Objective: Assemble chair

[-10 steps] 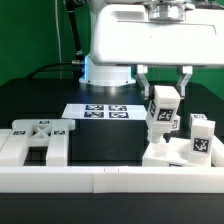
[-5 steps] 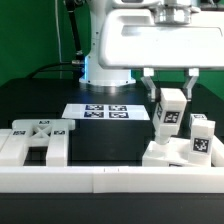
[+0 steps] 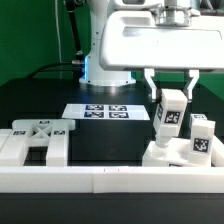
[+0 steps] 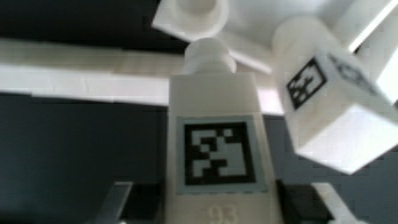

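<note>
Now a leg goes to the seat: held, not yet shown home

The gripper (image 3: 169, 96) is closed on a white tagged leg (image 3: 167, 113), its two fingers clamping the upper part of the block from either side. The wrist view shows the same leg (image 4: 217, 130) running straight out from between the fingers. The leg hangs slightly tilted over the seat (image 3: 160, 158), which lies on the exterior view's right, just behind the white border wall (image 3: 100, 180). Its lower end is at the seat, but neither view shows whether it is seated or only touching. The other leg (image 3: 202, 137) stands upright on the seat just to the right. The back pieces (image 3: 35, 140) lie well apart on the left, near the wall, and the marker board (image 3: 100, 111) is farther back.

The step in hand looks like fitting this leg to the seat. The next move probably calls for bringing the leg upright over its hole, then pressing or turning it in without knocking its neighbour.
</note>
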Robot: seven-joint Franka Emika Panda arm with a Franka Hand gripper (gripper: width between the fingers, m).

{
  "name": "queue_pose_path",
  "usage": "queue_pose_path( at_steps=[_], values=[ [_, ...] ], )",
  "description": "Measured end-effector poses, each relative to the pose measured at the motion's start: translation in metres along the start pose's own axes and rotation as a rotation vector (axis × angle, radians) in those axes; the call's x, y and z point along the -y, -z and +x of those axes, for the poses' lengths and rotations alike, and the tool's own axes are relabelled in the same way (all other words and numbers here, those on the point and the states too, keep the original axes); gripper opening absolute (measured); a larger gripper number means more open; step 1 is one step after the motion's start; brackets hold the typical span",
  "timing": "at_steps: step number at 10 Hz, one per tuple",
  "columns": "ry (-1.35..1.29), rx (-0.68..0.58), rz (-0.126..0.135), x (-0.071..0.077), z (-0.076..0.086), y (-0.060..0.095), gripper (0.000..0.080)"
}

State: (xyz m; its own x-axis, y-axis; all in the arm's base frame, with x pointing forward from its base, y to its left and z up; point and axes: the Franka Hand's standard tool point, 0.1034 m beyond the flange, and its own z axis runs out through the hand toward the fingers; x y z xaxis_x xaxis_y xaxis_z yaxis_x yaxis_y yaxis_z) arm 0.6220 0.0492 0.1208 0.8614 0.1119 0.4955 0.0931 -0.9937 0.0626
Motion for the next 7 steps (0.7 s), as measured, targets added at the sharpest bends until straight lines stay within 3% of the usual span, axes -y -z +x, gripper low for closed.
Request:
queue_pose_path(
  at_steps=[1, 7],
  values=[
    [0.002, -0.039, -0.011, -0.0011, -0.0067, 0.001, 0.029],
    [0.006, -0.025, -0.009, 0.0018, -0.0127, -0.0026, 0.029]
  ],
)
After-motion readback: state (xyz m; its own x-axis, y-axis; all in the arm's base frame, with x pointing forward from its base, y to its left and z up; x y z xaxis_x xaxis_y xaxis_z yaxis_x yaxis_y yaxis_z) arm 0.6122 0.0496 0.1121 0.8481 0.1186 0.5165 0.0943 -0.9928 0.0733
